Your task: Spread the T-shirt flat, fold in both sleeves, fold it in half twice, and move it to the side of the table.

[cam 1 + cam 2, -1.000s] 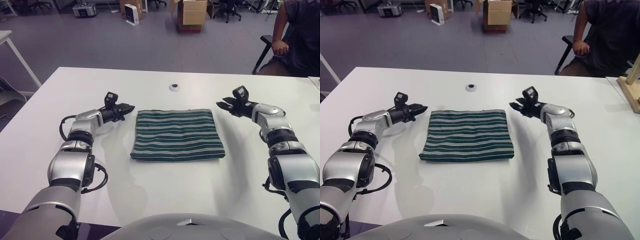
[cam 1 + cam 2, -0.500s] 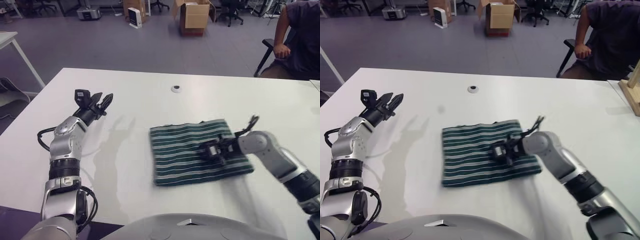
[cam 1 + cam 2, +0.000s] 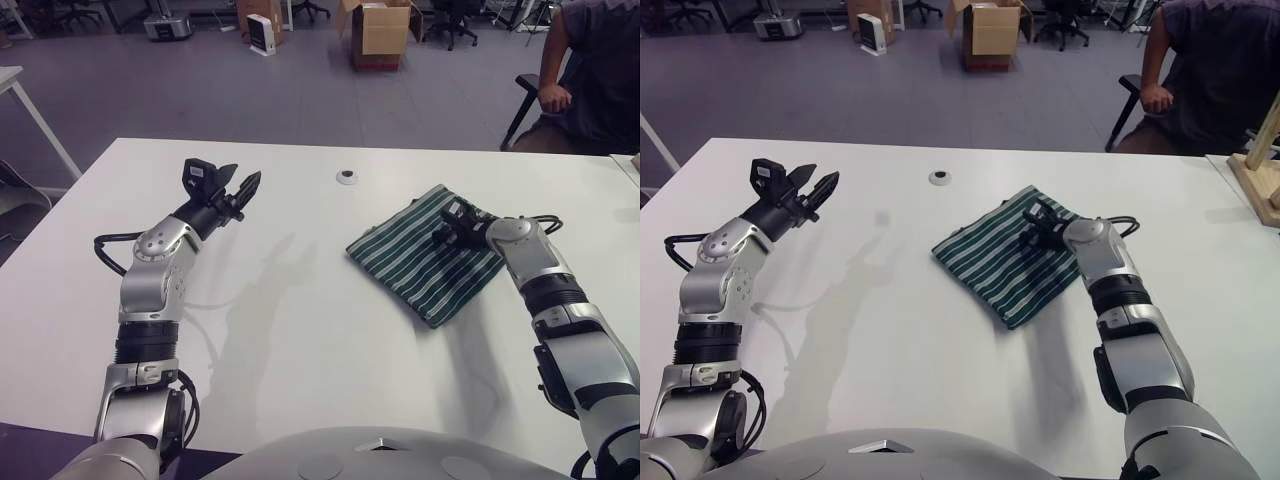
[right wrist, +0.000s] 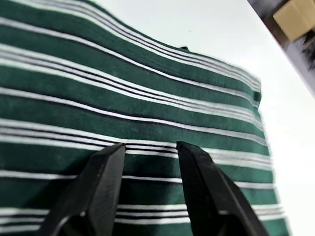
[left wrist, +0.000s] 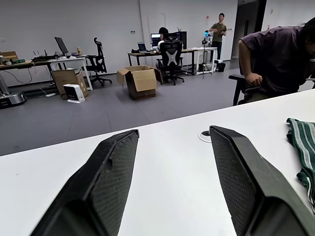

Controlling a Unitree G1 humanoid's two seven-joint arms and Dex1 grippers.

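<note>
- The T-shirt (image 3: 410,255) lies on the white table (image 3: 300,330) as a compact striped packet, so I judge the spreading and the folds are done. The step in hand seems to be turning it on the table.
- The packet is right of the table's middle and turned at an angle, with one corner toward the far side. It is not at the right edge yet.
- The right gripper (image 4: 150,146) rests on top of the packet near its far right corner. Its fingers (image 4: 106,187) are a little apart, with their tips on the cloth and a strip of stripes visible between them. They do not look clamped on a fold.
- The left gripper (image 3: 240,180) hangs above the left part of the table, well apart from the T-shirt. Its fingers are wide apart and hold nothing.
- The next move probably calls for light downward pressure while the packet slides back toward the middle and turns. The pressure should be gentle enough that the top layer does not creep over the lower ones and open the folds.
- A small round disc (image 3: 347,177) sits near the far edge, apart from the packet and not on that path.
- Hard to make out is how firmly the tips press and whether the lower layers are aligned. The sleeves are tucked inside and hidden.
- In the left wrist view the T-shirt is cut off at the picture edge.
</note>
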